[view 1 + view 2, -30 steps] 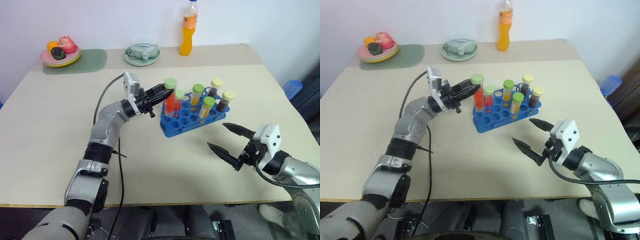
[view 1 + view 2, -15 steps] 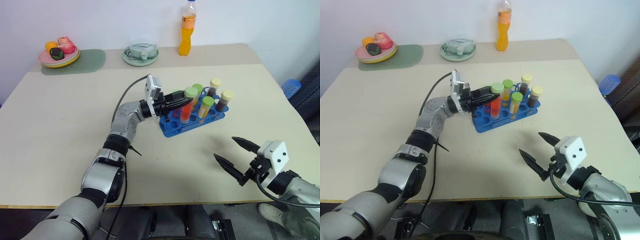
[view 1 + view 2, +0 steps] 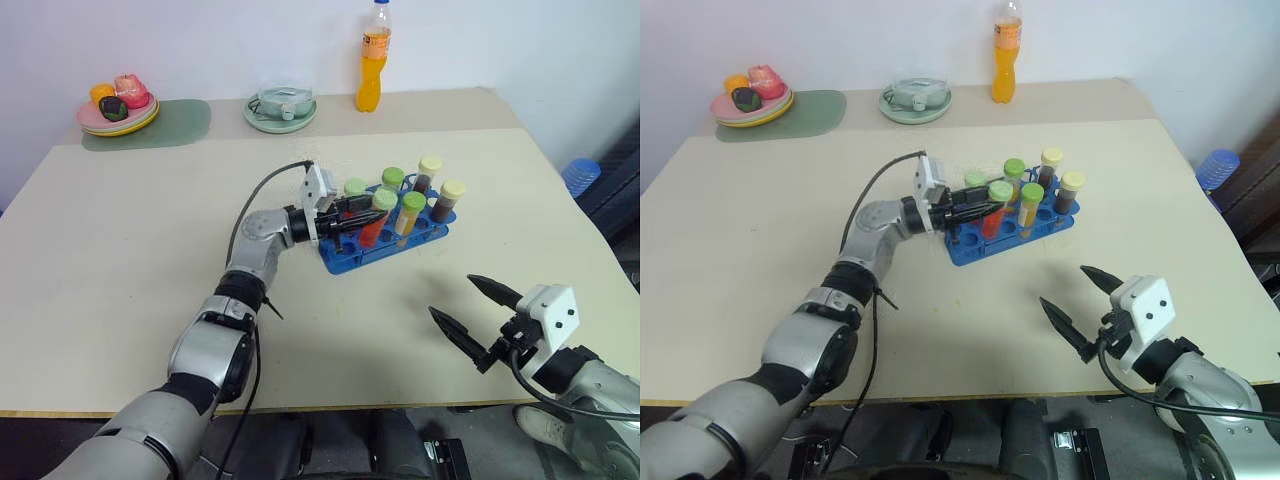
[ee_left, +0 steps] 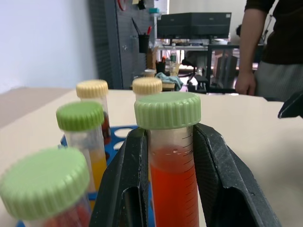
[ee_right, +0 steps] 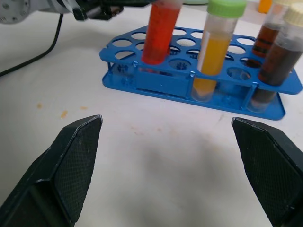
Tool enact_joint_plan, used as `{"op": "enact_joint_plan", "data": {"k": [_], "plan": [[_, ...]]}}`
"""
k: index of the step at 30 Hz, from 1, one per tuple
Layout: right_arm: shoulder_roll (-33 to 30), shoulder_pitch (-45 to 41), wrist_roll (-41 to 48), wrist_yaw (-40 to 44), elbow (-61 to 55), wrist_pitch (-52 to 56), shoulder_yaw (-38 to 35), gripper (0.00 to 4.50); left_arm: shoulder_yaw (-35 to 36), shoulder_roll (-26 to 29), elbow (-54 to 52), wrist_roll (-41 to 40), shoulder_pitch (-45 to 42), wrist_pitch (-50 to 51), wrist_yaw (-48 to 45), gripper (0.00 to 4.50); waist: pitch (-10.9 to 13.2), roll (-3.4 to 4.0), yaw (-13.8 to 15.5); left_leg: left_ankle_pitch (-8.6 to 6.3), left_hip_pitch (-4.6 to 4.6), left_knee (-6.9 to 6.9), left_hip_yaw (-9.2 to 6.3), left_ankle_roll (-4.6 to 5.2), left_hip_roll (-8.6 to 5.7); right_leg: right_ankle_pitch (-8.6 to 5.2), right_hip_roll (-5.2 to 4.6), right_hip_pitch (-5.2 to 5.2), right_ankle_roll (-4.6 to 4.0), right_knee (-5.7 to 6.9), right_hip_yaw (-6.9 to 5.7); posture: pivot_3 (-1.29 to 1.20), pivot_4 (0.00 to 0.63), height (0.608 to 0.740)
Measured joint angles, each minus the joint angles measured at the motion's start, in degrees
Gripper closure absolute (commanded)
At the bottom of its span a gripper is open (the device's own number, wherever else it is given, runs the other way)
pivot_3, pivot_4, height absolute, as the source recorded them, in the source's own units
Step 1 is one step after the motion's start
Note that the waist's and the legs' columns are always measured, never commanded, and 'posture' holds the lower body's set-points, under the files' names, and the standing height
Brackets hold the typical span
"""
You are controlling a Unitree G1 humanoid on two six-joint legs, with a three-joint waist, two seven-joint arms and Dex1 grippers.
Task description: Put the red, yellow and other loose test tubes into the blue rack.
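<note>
Left wrist view: left gripper pinches red tube upright over blue rack.

A clear plastic tube of red liquid with a light-green cap stands tilted in the bright blue plastic rack. Five other capped tubes stand in the rack's holes beside and beyond it.

left gripper clamped, right gripper spread wide.

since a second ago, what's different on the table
The left end effector, shut on the red tube throughout, carried it from the rack's near-left corner in over the blue rack and lowered it into a front-row hole. The right end effector drew back toward the table's near edge, open as before. The other tubes, bottle and dishes stayed put.
</note>
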Motion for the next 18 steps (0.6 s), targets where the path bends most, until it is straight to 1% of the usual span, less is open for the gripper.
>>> {"op": "enact_joint_plan", "data": {"k": [4,6,8,10,11,12,15,18], "plan": [[-0.1,-1.4,0.0,0.0,0.0,0.0,0.0,0.0,0.0,-0.4,0.3,0.5,0.0,-0.8,0.3,3.77,0.0,0.0,0.1,0.0,0.0,0.02,-0.01,0.0,0.0,0.0,0.0,0.01,0.0,0.0,0.0,0.0,0.15,0.74],[-0.1,-1.5,0.0,0.0,0.0,0.1,0.0,0.0,0.2,-0.7,0.3,0.5,0.3,-0.9,0.5,2.72,0.0,0.0,0.1,0.0,0.0,0.02,0.0,0.01,0.0,0.0,0.0,0.01,0.0,0.0,0.0,0.0,0.15,0.74],[-0.2,-1.8,0.0,0.1,0.1,0.1,0.0,0.0,0.3,-1.0,-0.2,0.3,0.9,-0.8,0.9,1.83,0.0,0.0,0.0,0.0,0.01,0.01,-0.01,0.0,0.0,0.0,0.0,0.01,0.0,0.0,0.0,0.0,0.15,0.74],[-0.3,-2.1,0.1,0.1,0.1,0.1,0.0,0.0,0.3,-1.0,-0.9,0.3,2.1,-0.8,1.7,0.76,0.0,0.0,0.0,0.0,0.0,0.0,-0.01,0.01,0.0,0.0,0.0,0.0,0.0,0.0,0.0,0.0,0.15,0.74],[-0.3,-2.3,0.1,0.2,0.2,0.1,0.0,0.0,0.3,-1.0,-1.5,0.3,2.7,-0.7,2.5,0.31,0.0,0.0,0.0,0.0,-0.01,0.0,-0.01,0.01,0.0,0.0,0.0,-0.01,0.0,0.0,0.0,0.0,0.15,0.74],[-0.3,-2.3,0.1,0.3,0.2,0.1,0.0,0.0,0.3,-1.0,-2.0,0.3,2.9,-0.4,3.0,0.04,0.0,0.0,0.0,0.0,-0.01,0.01,-0.01,0.01,0.0,0.0,0.0,-0.01,0.0,0.0,0.0,0.0,0.15,0.74],[-0.5,-2.6,0.1,0.8,0.8,0.1,0.0,0.0,0.3,-0.7,-7.1,0.0,4.7,1.1,3.8,0.04,0.0,0.0,0.0,-0.01,-0.01,0.01,0.0,0.01,0.0,0.0,0.0,0.0,0.0,0.0,0.0,0.0,0.15,0.74],[-0.5,-3.3,0.0,1.3,2.7,0.1,0.1,0.0,0.1,1.3,-15.4,0.3,8.1,3.5,6.8,0.04,0.0,0.01,-0.1,-0.01,0.01,-0.03,0.0,0.01,0.02,0.0,0.02,-0.01,0.0,0.01,0.01,0.0,0.15,0.74]]}}
